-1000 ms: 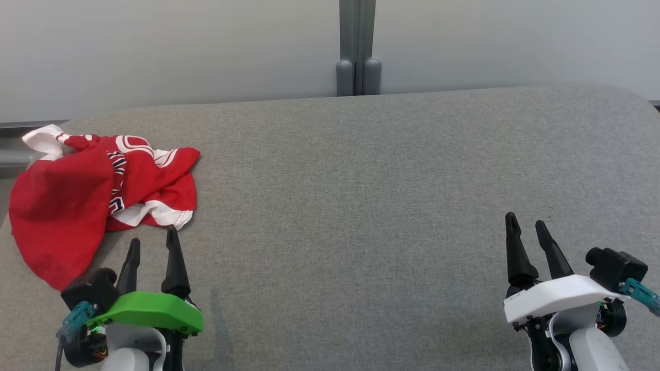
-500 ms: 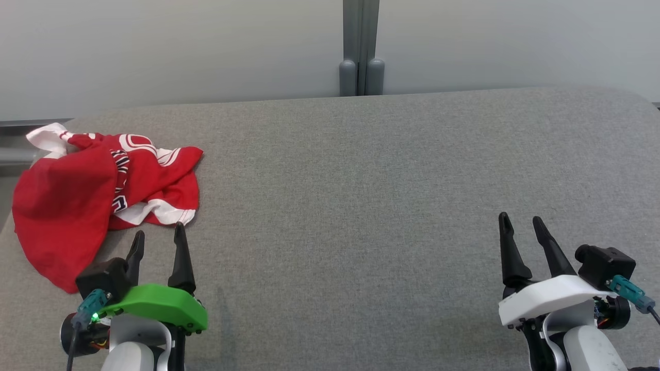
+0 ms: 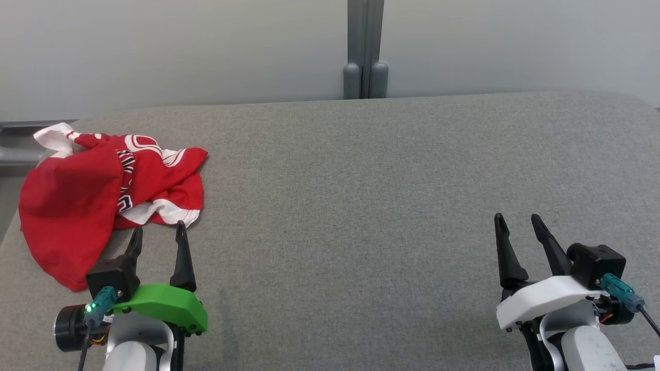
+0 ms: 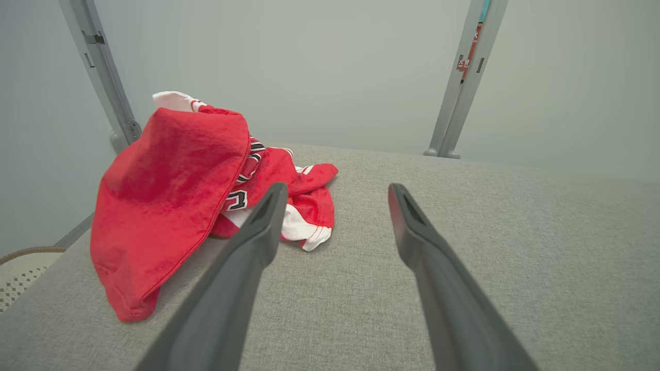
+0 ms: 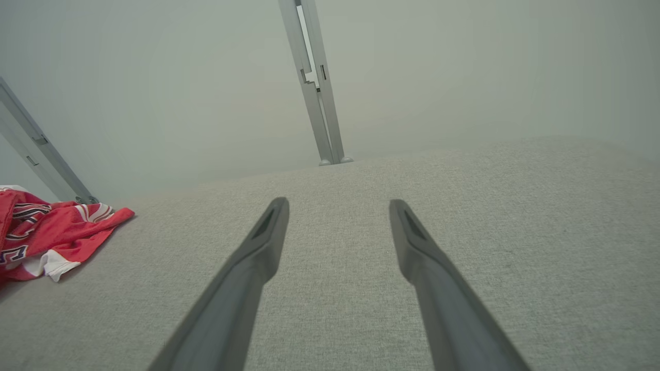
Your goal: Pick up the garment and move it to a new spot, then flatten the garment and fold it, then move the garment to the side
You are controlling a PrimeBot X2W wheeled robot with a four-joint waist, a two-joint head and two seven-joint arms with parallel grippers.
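Observation:
A crumpled red garment (image 3: 98,190) with white trim and black lettering lies bunched at the far left of the grey padded table (image 3: 361,196). The left wrist view shows the garment (image 4: 175,190) heaped up left of centre, and the right wrist view catches its edge (image 5: 51,237) at the far left. My left gripper (image 3: 158,233), with a green housing, stands open just in front of the garment's near hem, fingers empty. Far across the table at the lower right, my right gripper (image 3: 517,222), with a white housing, is open and holds nothing.
A pale wall with a grey vertical post (image 3: 365,49) runs behind the table's far edge. The garment's left part reaches the table's left edge, where a grey rail (image 3: 15,154) shows. Bare grey fabric stretches between the two grippers.
The whole head picture has drifted slightly right and down, so the camera moved. My left gripper has crept a little closer to the garment's hem. Both grippers stay open.

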